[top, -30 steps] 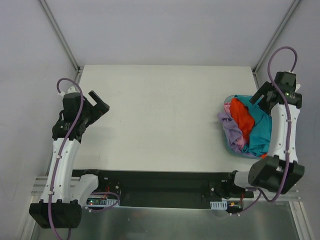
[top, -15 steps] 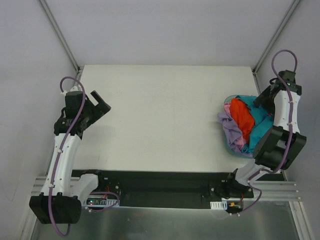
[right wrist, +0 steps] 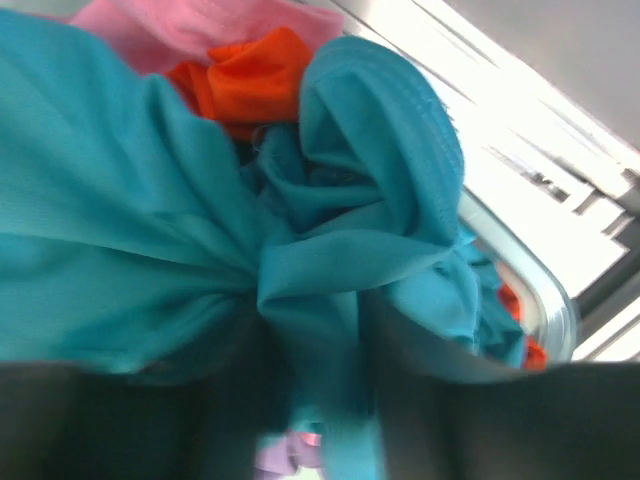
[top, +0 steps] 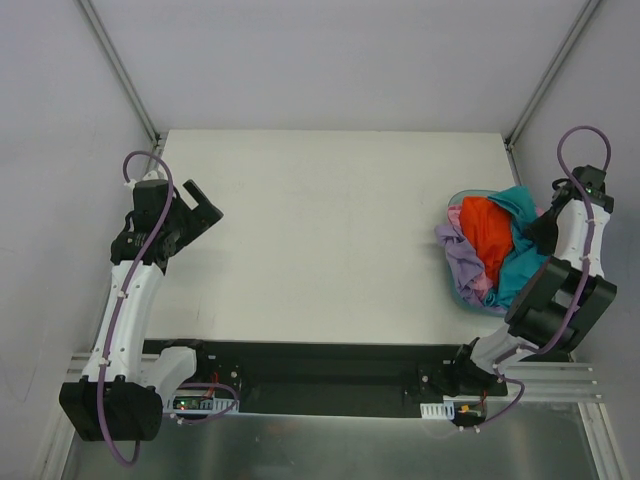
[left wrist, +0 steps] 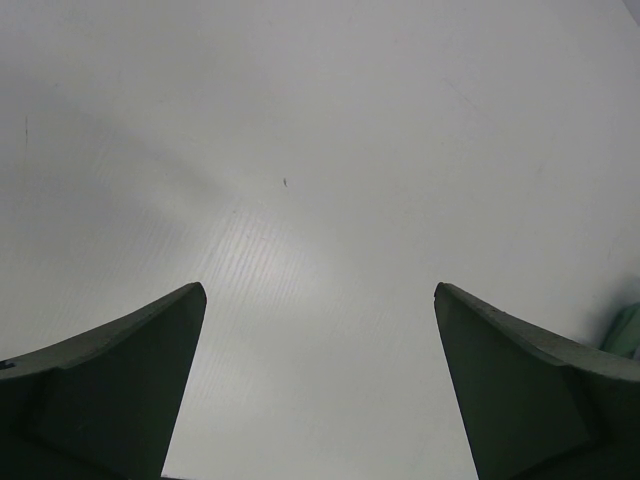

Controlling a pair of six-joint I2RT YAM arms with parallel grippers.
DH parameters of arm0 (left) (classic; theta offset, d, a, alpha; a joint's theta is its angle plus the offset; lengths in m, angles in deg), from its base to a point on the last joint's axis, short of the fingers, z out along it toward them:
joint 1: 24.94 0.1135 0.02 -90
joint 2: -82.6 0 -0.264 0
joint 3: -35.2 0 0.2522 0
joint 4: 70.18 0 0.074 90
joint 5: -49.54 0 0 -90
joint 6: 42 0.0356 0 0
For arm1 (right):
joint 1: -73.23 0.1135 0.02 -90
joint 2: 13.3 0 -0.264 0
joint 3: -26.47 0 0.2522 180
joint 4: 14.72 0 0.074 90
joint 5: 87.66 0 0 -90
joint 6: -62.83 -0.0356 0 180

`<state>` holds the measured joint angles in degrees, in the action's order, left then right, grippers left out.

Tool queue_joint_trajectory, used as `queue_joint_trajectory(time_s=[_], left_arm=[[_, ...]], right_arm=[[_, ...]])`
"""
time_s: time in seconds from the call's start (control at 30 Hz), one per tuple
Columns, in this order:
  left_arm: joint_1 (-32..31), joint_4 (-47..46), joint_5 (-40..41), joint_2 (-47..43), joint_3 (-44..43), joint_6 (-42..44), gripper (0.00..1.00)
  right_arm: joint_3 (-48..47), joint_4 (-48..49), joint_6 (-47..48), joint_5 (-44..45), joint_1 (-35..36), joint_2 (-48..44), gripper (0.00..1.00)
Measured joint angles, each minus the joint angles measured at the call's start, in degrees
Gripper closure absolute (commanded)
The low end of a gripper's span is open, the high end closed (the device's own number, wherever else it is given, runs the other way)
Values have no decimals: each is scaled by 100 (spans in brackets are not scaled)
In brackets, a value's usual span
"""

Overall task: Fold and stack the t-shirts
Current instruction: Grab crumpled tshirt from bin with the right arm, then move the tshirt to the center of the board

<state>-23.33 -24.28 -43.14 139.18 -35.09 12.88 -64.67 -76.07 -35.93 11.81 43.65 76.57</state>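
Observation:
A heap of crumpled t-shirts lies in a shallow clear tub (top: 462, 296) at the table's right edge: orange (top: 487, 230), teal (top: 520, 258), purple (top: 456, 255) and pink (top: 478, 285). My right gripper (top: 541, 232) reaches into the heap from its right side. In the right wrist view a bunched fold of the teal t-shirt (right wrist: 120, 230) runs between the dark fingers of that gripper (right wrist: 320, 335), which is closing on it. The orange t-shirt (right wrist: 240, 85) and pink t-shirt (right wrist: 180, 25) lie beyond. My left gripper (top: 207, 203) hangs open over the table's left side, nothing between its fingers (left wrist: 318, 290).
The white table (top: 330, 240) stretches between the two arms. Grey walls and metal frame posts (top: 120, 70) close in the back and sides. The tub's clear rim (right wrist: 545, 290) shows past the teal cloth, with the table's edge rail behind it.
My right gripper is closing on the teal t-shirt, and it has come down into the right side of the heap. The teal cloth has bunched up. The left arm has barely moved.

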Motion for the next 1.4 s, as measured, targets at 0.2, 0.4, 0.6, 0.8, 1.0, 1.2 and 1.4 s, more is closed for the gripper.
queue_joint_trajectory(time_s=[0.2, 0.4, 0.6, 0.8, 1.0, 1.2, 1.4], left_arm=[[0, -13, -11, -4, 0, 0, 1], [0, -15, -35, -42, 0, -2, 1], [0, -13, -39, -68, 0, -2, 1], [0, -15, -133, -136, 0, -4, 1], [0, -15, -168, -238, 0, -17, 1], [0, -13, -188, -363, 0, -70, 0], [0, -17, -254, -564, 68, -173, 1]], right_arm=[[11, 83, -105, -76, 11, -258, 98], [-723, -61, -59, -28, 9, -1268, 99], [-2339, 52, 92, -446, 9, -2114, 99], [-3235, 804, -22, -1849, 26, -2343, 99], [-3921, 1453, -299, -3047, 1088, -1950, 99], [-4105, 1814, -256, -3646, 3021, -1471, 99], [-4417, 1923, 114, -3805, 4824, -662, 99]])
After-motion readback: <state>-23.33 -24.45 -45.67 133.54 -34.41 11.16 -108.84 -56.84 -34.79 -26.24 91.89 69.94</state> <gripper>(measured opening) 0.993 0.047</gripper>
